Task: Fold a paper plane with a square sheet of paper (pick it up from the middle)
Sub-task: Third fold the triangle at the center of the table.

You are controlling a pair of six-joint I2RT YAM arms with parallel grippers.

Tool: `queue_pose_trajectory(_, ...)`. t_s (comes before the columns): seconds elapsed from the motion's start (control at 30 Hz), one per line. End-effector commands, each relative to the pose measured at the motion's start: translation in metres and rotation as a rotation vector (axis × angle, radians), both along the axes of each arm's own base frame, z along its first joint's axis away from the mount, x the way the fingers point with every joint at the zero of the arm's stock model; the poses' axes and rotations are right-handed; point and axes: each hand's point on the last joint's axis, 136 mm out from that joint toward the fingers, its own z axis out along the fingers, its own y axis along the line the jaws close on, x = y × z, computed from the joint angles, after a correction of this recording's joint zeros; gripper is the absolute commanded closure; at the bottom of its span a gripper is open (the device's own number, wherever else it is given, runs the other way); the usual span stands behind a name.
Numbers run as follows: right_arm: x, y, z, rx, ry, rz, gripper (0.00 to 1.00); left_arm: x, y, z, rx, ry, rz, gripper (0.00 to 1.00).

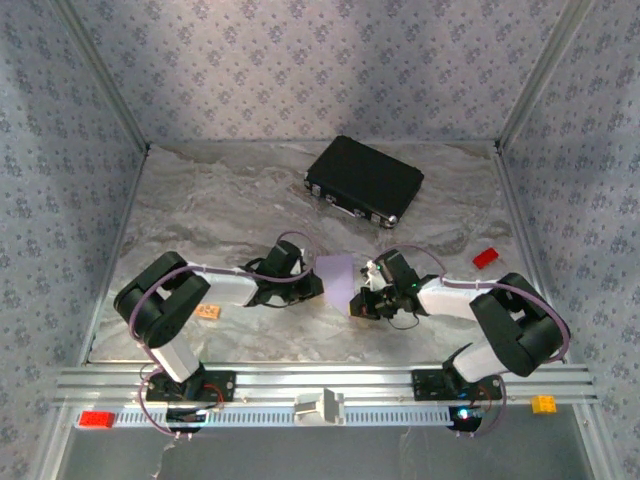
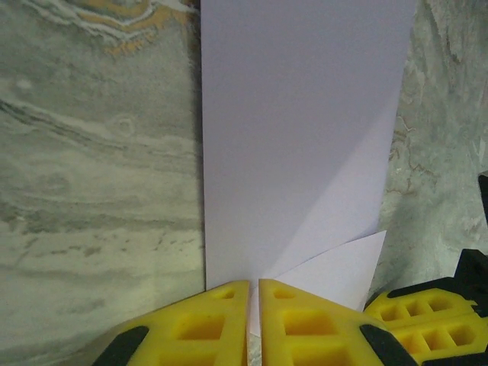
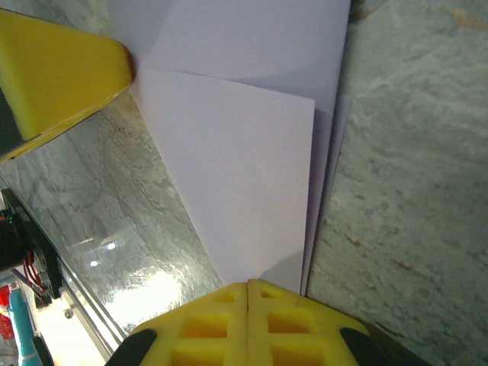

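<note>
Clamping lilac paper [image 1: 335, 270] at its edge, right gripper [image 3: 248, 290]; left gripper still part open, paper between them

We see the square sheet of paper [image 2: 297, 137] smooth and matt, the table [image 2: 91, 198] glossy marble-look, the left gripper [image 2: 253, 288] matt yellow plastic, the black case [image 1: 365, 180] edged in shiny metal.

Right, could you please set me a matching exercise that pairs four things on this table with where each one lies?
Things:
1 black case
2 square sheet of paper
3 red block
4 tan block

Places:
A by the right edge of the table
B left part, near side
C far side
D middle, partly folded

Pairs: 1-C; 2-D; 3-A; 4-B
</note>
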Motion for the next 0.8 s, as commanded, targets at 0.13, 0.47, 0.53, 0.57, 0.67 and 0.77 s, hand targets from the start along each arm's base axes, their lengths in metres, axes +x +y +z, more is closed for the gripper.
queue_pose_trajectory(0.13,-0.007,-0.015,-0.017,-0.079,0.014,0.02,0.95,0.003,0.019,-0.005,0.043,-0.009,0.035,0.89)
queue_pose_trajectory(0.47,0.02,-0.001,0.031,-0.022,-0.099,0.036,0.8,0.01,0.029,0.039,0.032,-0.113,0.075,0.84)
queue_pose_trajectory(0.53,0.032,-0.011,0.035,-0.077,-0.13,-0.005,0.71,0.01,0.03,0.044,0.032,-0.126,0.077,0.81)
queue_pose_trajectory(0.57,0.038,-0.018,0.036,-0.101,-0.146,-0.034,0.68,0.011,0.031,0.046,0.036,-0.129,0.077,0.78)
queue_pose_trajectory(0.67,0.054,-0.03,0.037,-0.125,-0.165,-0.115,0.6,0.012,0.034,0.047,0.049,-0.141,0.089,0.72)
queue_pose_trajectory(0.77,0.062,-0.025,0.038,-0.088,-0.157,-0.136,0.57,0.016,0.042,0.045,0.066,-0.148,0.14,0.59)
